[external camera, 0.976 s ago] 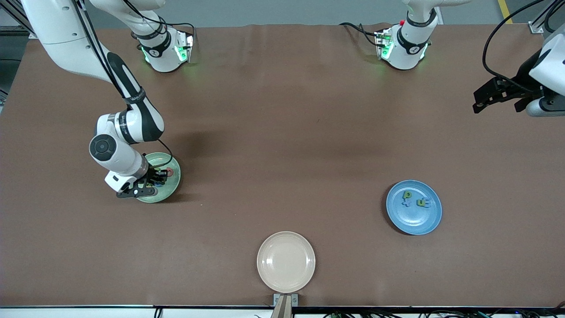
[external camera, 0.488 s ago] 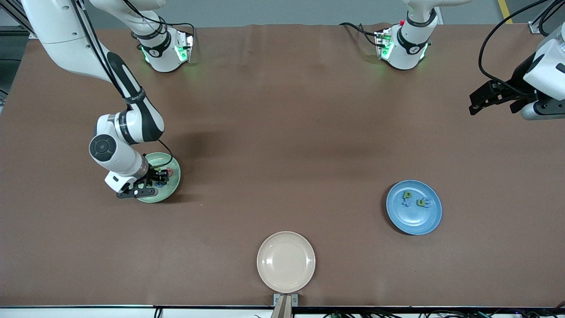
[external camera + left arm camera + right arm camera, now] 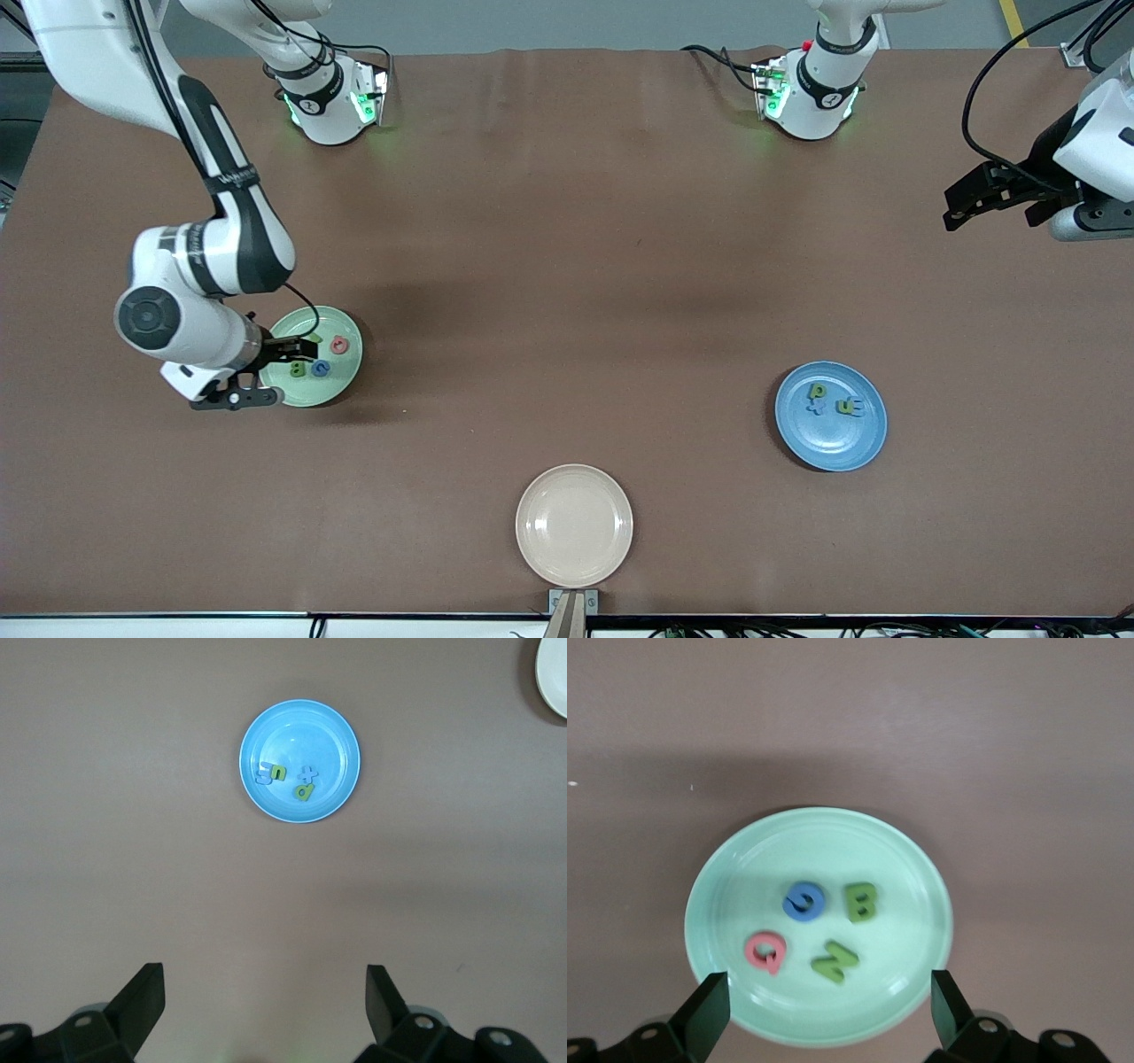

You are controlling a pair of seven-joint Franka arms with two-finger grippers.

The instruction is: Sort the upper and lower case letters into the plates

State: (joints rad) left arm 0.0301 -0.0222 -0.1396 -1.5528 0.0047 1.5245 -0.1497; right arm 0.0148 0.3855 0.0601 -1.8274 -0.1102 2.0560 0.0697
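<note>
Letters sit in two plates, and you can see them all. Look first toward the right arm's end of the tabletop: the mint green plate (image 3: 330,385) lies there, near that edge. In it you have the blue G (image 3: 803,902), the green B (image 3: 860,902), the green N (image 3: 834,962) and the pink Q (image 3: 765,951), close together but apart. Your right gripper (image 3: 266,377) hangs just over that plate's rim, its claw spread wide and holding nothing.

Next, you find the cream plate (image 3: 574,525) at the middle of the tabletop's edge nearest the front camera.

Then you come to the blue plate (image 3: 830,434), toward the left arm's end. It holds the green p (image 3: 304,792), the blue x (image 3: 308,774), the green n (image 3: 278,773) and the blue m (image 3: 263,775).

Your left gripper (image 3: 961,202) waits up high near the tabletop's edge at that end, its claw wide and holding nothing.
</note>
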